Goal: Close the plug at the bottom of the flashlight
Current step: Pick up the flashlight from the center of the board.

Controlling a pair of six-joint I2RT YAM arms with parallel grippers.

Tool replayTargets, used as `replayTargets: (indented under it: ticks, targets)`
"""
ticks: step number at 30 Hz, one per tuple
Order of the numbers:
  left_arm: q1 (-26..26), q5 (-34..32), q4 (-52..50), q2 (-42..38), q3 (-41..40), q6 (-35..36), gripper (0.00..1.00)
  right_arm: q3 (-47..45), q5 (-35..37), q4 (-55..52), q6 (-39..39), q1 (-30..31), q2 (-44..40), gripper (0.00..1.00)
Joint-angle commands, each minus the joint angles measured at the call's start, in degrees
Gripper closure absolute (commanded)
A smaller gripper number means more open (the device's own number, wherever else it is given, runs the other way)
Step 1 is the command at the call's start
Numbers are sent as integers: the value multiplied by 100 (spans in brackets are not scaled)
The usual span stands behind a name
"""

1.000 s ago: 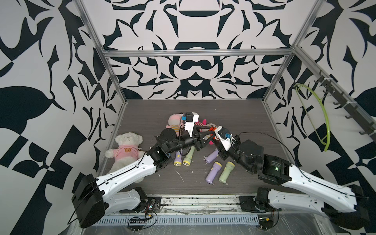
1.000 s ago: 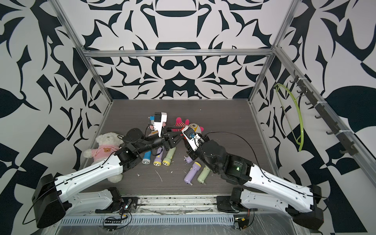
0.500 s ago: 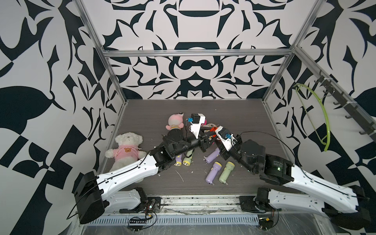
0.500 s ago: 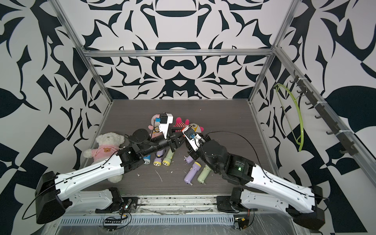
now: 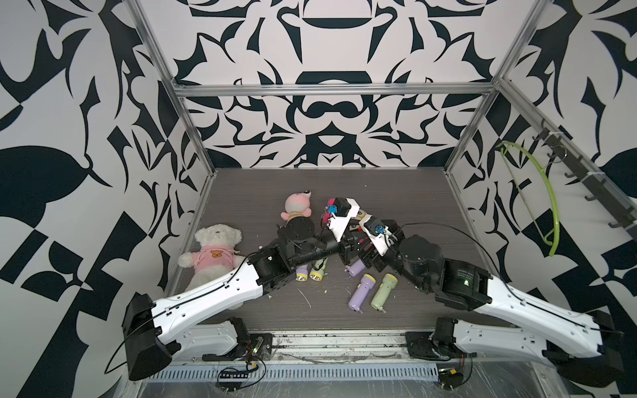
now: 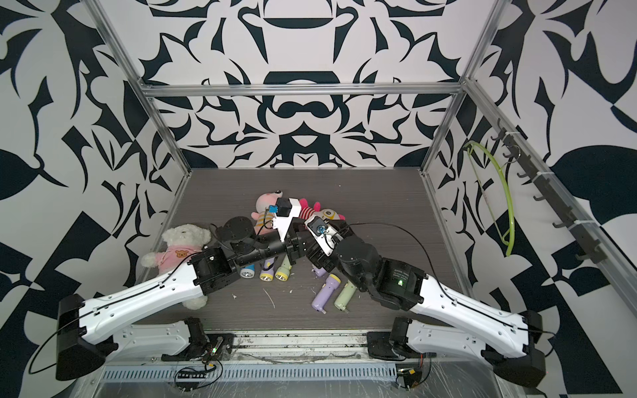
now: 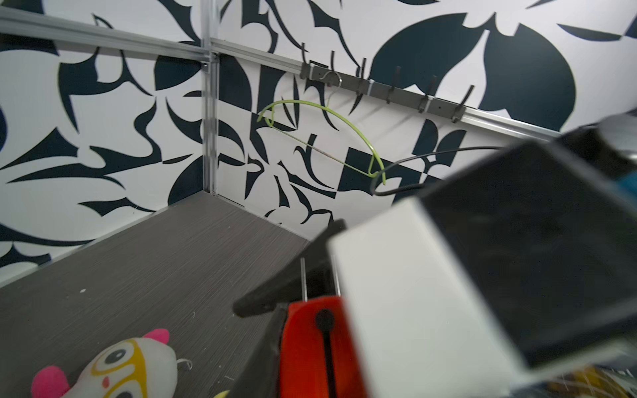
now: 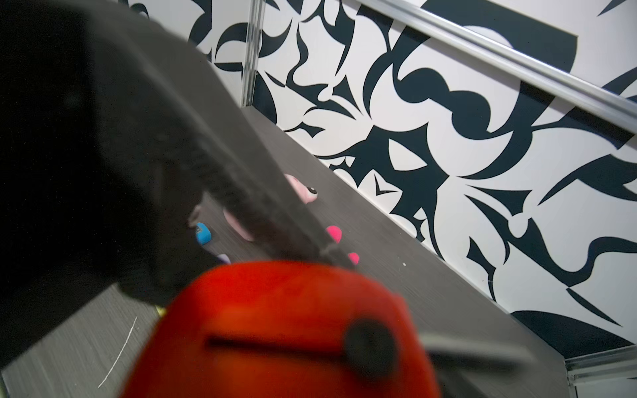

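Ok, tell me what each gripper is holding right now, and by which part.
The left gripper grips the red flashlight by its body, plug pins pointing away. Whether the right gripper also grips it cannot be told.

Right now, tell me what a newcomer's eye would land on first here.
The bold black-and-white patterned walls all around grab the eye first. Next come the left arm and right arm, meeting mid-table above scattered pastel flashlights. Then the white teddy bear in a pink shirt at the table's left edge, and the lime hanger on the right wall.
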Motion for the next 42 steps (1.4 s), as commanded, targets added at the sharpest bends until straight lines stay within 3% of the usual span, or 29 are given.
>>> replayTargets:
  ticks: [1,8,13,26,33,35,42]
  targets:
    - [-53,346,-605,-148,264,586,100,62,26,471,283,-12,-137,0]
    - [-45,17,-1117,-207,438,661,100,-42,-352,392,356,-9,-403,2]
    - [23,-380,-1262,-417,389,621,100,-22,-455,47,446,-12,-580,24]
    - [202,-432,-1231,-496,491,279,100,-448,-544,148,785,101,-515,18]
    - [219,-283,-1162,-434,518,153,100,-397,-459,337,587,105,-343,22]
    - [226,-239,-1139,-444,505,118,100,-406,-438,425,511,101,-307,28]
    - [228,-172,-1134,-473,450,5,100,-337,-484,515,435,101,-283,81]
